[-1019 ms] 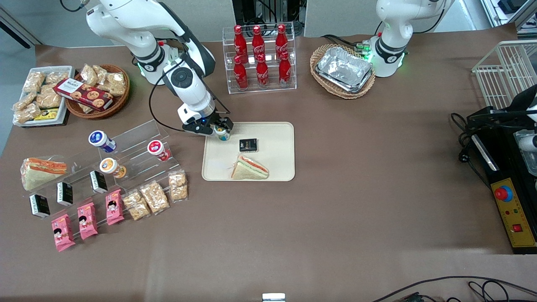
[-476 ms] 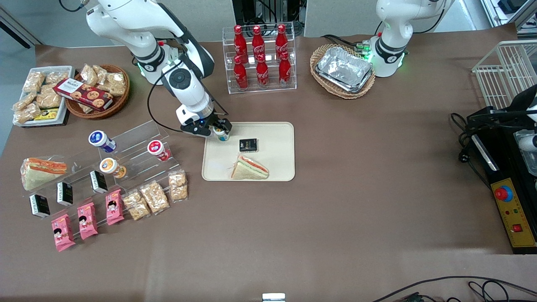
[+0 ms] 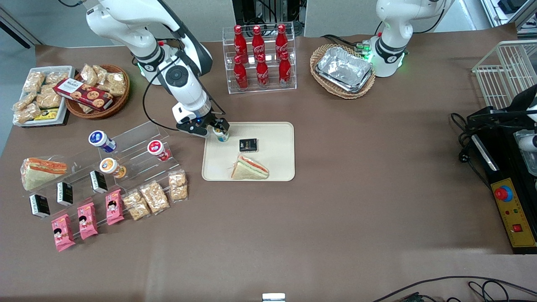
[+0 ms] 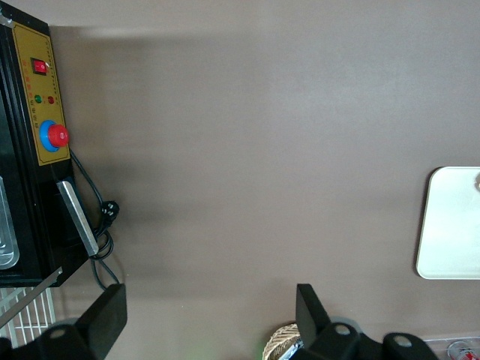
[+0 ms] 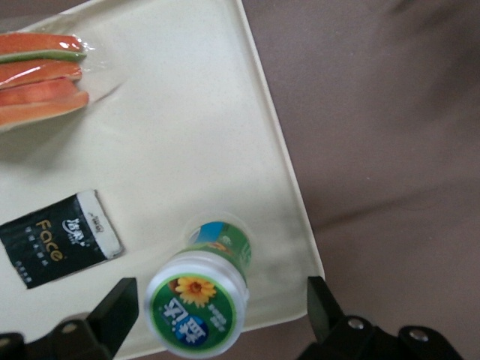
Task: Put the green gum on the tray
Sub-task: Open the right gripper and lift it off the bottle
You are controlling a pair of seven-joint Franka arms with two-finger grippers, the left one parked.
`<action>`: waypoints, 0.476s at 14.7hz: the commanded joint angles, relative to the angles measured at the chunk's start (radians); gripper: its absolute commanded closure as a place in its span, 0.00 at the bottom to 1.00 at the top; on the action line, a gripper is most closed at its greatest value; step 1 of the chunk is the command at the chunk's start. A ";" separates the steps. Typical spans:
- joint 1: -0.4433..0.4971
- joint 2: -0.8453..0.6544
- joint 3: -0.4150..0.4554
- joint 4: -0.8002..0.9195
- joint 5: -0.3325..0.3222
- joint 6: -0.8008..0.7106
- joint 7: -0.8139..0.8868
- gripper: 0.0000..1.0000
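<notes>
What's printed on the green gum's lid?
A yellow flower on green, white rim; the green gum shows best in the right wrist view.

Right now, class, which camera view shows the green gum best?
The right wrist view: the green gum stands on the tray between the open gripper fingers, label readable. The front view shows it tiny; the left wrist view shows none.

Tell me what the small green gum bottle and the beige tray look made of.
The green gum bottle, standing on the tray between the open gripper fingers: likely glossy plastic, its white lid catching highlights. The flat beige rectangular tray: matte, faintly speckled, moulded rim; plastic or pressed fibre, hard to tell.
</notes>
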 commanded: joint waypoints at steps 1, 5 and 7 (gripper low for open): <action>-0.001 -0.093 0.003 0.058 0.016 -0.187 0.014 0.00; 0.010 -0.182 0.005 0.208 0.066 -0.434 0.004 0.00; 0.016 -0.210 0.010 0.321 0.068 -0.578 -0.030 0.00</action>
